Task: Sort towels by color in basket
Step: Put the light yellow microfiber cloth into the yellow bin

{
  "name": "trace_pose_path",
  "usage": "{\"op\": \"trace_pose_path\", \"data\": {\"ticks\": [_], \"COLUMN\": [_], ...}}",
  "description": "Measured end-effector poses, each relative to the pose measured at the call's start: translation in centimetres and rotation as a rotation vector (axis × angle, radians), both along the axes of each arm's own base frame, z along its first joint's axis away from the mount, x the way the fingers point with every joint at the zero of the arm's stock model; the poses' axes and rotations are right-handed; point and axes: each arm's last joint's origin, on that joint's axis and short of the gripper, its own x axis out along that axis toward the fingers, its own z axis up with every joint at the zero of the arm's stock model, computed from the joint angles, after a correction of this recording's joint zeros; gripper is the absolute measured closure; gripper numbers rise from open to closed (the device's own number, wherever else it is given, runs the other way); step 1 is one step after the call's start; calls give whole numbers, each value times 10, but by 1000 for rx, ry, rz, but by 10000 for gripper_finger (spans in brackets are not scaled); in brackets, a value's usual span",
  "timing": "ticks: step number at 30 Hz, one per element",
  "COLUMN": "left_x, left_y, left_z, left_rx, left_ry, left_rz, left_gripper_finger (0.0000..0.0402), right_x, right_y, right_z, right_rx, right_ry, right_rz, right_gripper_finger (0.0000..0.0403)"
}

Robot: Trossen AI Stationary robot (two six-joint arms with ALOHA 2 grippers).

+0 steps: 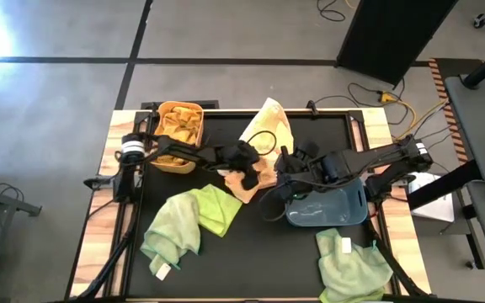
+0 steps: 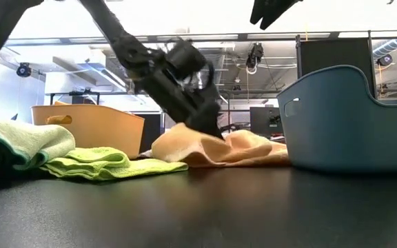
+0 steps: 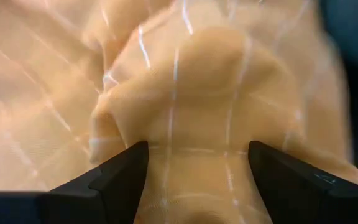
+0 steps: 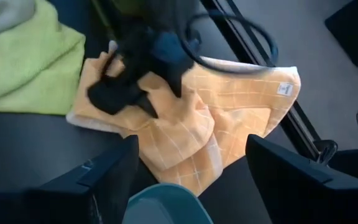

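A pale peach checked towel point(image 1: 268, 126) lies crumpled at the table's middle, one corner with a white tag point(image 4: 284, 89) over the far edge. My left gripper point(image 1: 247, 175) is open and down on the towel's near part point(image 2: 247, 148). My right gripper point(image 1: 286, 181) hovers open above the blue basket point(image 1: 343, 210), touching nothing. Light green towels lie on the table left of centre point(image 1: 188, 219) and at the near right point(image 1: 352, 269). Mustard towels point(image 1: 180, 122) fill the orange basket point(image 1: 160, 114). My left gripper point(image 3: 197, 149) comes down slanting from the table's left onto the peach towel. Its open fingers point(image 3: 120, 177) stand on either side of a raised fold point(image 3: 197, 93), with the tips sunk in the cloth. The towel lies slack on the table.
The blue basket point(image 2: 350, 117) stands right of the peach towel, the orange basket point(image 2: 95, 124) at the far left. Green towels point(image 2: 88, 162) are heaped near left. Both arms meet at the table's middle, a cable looping over the left gripper point(image 4: 229, 43). Bare black tabletop lies along the near middle.
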Motion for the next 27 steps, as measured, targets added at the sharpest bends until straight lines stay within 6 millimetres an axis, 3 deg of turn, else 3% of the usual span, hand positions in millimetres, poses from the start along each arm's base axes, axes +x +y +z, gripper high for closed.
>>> {"op": "trace_pose_path", "data": {"ticks": [5, 8, 11, 16, 23, 27], "left_x": [17, 23, 27, 25, 5, -12], "left_y": [8, 10, 11, 9, -11, -34], "left_z": [-20, -33, -40, -38, 2, 63], "left_rx": [-17, -10, 1, 40, 116, 210], "left_ry": [70, 122, 152, 160, 225, 113], "left_rz": [31, 65, 83, 110, 104, 103], "left_gripper_finger": [146, 176, 233, 374, 386, 386], "right_x": [0, -1, -3, -6, -14, -19], "right_y": [1, 1, 1, 5, 13, 20], "right_z": [-1, -1, 1, 2, -2, -7], "right_rx": [-10, -10, -9, -14, -18, -27], "right_ry": [18, 17, 12, 23, 76, 112], "right_rz": [15, 16, 21, 39, 43, 63], "right_gripper_finger": [126, 132, 137, 147, 158, 164]}}
